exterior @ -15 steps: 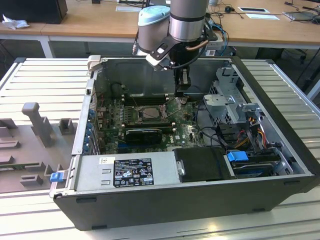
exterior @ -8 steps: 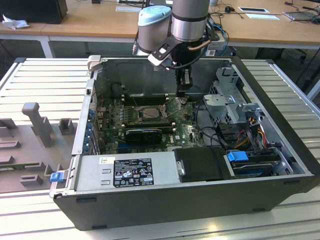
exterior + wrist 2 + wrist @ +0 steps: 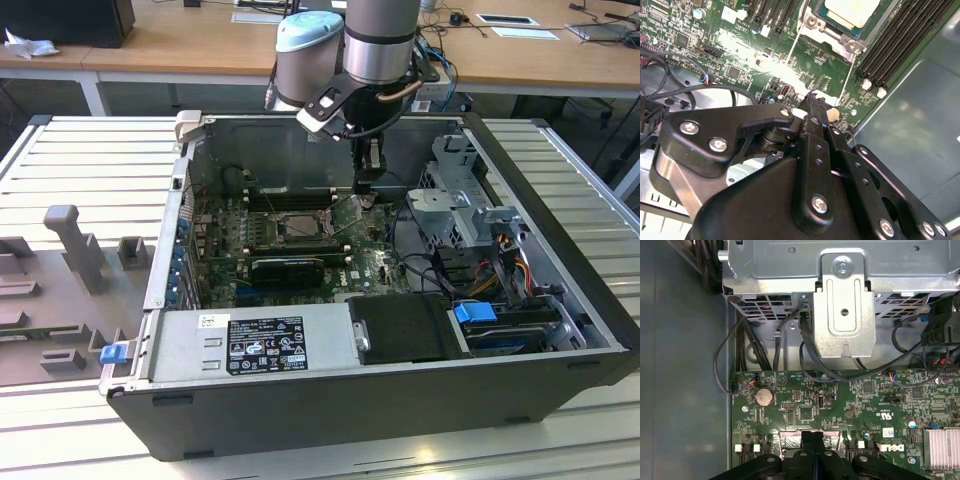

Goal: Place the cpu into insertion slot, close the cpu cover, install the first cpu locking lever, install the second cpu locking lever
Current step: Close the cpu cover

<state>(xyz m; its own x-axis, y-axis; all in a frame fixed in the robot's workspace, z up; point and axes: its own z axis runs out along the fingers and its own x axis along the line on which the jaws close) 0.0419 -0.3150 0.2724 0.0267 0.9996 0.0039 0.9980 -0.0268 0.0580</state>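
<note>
The cpu point(image 3: 852, 11), pale cream-silver on top, lies in the insertion slot point(image 3: 297, 226) on the green motherboard. The silver cpu cover point(image 3: 840, 39) frames it and looks flat. A thin wire locking lever point(image 3: 845, 82) runs from the socket corner to a bare tip near my fingertips. A second wire lever point(image 3: 794, 45) runs along the other side of the socket. My gripper point(image 3: 367, 195) point(image 3: 812, 97) point(image 3: 812, 434) hangs low just on the exterior view's right of the socket. Its fingers are shut together, and whether they touch the lever tip I cannot tell.
A metal drive cage point(image 3: 845, 305) with black cables point(image 3: 790, 340) stands close beside the gripper. Memory slots point(image 3: 900, 45) flank the socket, and a long black card point(image 3: 285, 268) lies in front of it. The case walls point(image 3: 300, 150) and the power supply point(image 3: 250, 340) hem in the board.
</note>
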